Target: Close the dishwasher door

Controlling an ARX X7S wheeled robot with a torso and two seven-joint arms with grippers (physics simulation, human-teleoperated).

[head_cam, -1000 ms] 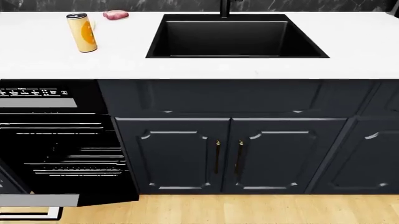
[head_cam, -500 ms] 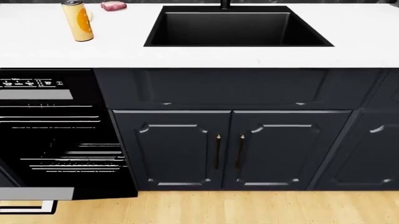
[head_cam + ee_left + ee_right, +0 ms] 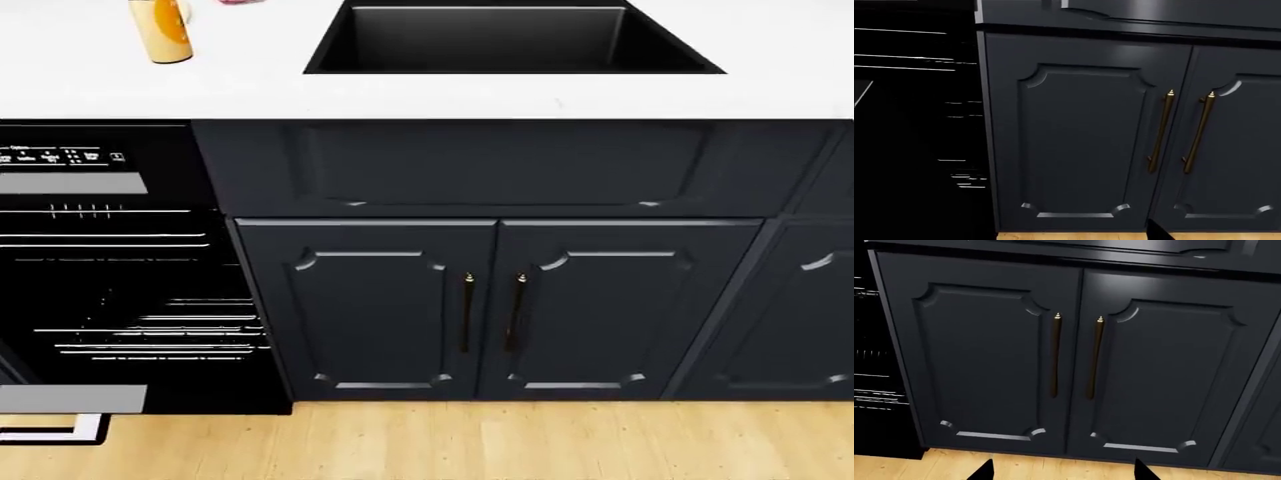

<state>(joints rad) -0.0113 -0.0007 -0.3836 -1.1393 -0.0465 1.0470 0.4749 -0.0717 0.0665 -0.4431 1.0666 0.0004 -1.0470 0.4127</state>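
The dishwasher stands open at the left in the head view, its wire racks showing in the black cavity. The dishwasher door hangs down at the bottom left, only a grey strip of it inside the view. The left wrist view shows the black cavity beside a cabinet door. My left gripper shows one black fingertip far off centre, so it is open. My right gripper is open and empty, both fingertips wide apart over the floor, facing the cabinet. Neither gripper shows in the head view.
Dark blue-grey cabinet doors with brass bar handles fill the middle, under a white counter with a black sink. An orange can stands at the counter's far left. Wooden floor runs along the front.
The head view has shifted downward: the counter, sink and can have slid toward the view's top edge and more floor shows. The dishwasher door has not moved.
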